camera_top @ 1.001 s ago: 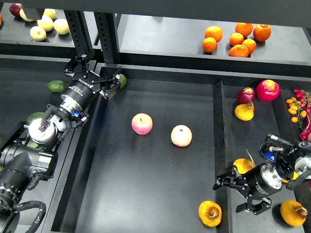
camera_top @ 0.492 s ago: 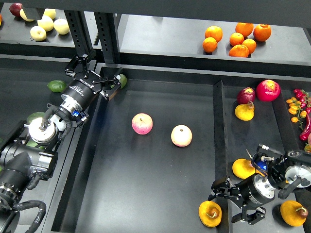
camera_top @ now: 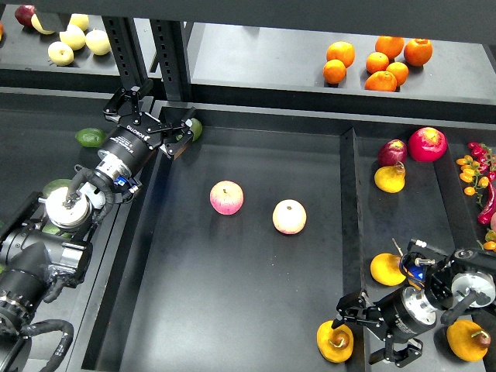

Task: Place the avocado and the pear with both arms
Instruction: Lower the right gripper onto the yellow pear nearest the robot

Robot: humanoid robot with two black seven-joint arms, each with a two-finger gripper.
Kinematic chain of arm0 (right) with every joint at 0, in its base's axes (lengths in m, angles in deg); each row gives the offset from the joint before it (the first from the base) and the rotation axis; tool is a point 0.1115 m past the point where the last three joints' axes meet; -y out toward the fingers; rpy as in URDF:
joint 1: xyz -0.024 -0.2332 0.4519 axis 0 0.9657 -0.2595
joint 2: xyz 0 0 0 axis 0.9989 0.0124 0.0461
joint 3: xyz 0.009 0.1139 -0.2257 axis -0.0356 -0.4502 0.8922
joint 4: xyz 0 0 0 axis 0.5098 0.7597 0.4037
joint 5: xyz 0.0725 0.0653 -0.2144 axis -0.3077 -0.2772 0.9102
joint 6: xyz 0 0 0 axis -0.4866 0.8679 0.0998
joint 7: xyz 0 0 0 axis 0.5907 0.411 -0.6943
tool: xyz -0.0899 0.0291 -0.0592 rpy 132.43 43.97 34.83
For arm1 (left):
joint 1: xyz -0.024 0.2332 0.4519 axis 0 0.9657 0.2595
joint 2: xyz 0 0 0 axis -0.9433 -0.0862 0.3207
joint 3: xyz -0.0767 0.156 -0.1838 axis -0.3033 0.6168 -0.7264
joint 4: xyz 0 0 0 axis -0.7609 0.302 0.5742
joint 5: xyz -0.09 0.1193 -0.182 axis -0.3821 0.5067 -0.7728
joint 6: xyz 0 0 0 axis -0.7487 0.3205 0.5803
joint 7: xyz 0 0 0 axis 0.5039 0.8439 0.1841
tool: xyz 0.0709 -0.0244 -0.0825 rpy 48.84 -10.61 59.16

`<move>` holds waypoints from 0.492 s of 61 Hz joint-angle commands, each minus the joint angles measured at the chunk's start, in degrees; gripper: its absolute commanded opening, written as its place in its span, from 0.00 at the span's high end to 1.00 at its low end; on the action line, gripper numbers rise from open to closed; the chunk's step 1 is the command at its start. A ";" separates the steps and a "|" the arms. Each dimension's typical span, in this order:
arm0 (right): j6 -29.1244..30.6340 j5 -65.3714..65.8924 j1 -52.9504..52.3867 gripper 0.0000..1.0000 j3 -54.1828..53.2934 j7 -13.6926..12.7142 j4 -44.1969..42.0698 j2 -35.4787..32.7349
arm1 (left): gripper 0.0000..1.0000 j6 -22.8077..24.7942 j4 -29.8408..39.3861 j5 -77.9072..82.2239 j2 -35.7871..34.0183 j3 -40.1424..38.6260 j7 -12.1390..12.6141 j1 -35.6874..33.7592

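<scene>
The avocado point(camera_top: 194, 128), green and partly hidden by my fingers, lies in the far left corner of the big middle tray point(camera_top: 232, 294). My left gripper point(camera_top: 181, 132) is open, with one finger on each side of the avocado's near end. The pear point(camera_top: 335, 342), orange-yellow with a curved brown stem, lies in the tray's front right corner. My right gripper point(camera_top: 363, 332) is wide open, just right of the pear and over the tray's right wall, with nothing between the fingers.
Two pink-yellow apples point(camera_top: 226, 197) point(camera_top: 289, 216) lie mid-tray. More pears point(camera_top: 386, 269) point(camera_top: 467, 339) and red fruit point(camera_top: 427, 143) sit in the right bin. Other avocados point(camera_top: 91, 137) lie in the left bin. Oranges point(camera_top: 378, 60) and pale apples point(camera_top: 74, 37) are on the back shelf.
My right arm has moved down and left, bringing the open gripper close to the pear in the tray corner. My left arm and the avocado have barely moved.
</scene>
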 commanded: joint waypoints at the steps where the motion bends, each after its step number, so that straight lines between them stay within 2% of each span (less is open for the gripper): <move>1: 0.00 0.36 0.01 0.04 0.00 0.00 -0.30 0.22 | 0.01 0.00 0.00 0.00 0.00 0.00 0.00 0.01; 15: 0.00 0.71 0.10 0.08 -0.08 0.00 -0.65 1.01 | 0.01 0.00 0.00 0.00 0.00 0.00 0.00 0.01; 30: 0.00 0.71 0.36 0.17 -1.22 0.00 -1.44 1.89 | 0.01 0.00 0.00 0.00 0.00 0.00 0.00 0.01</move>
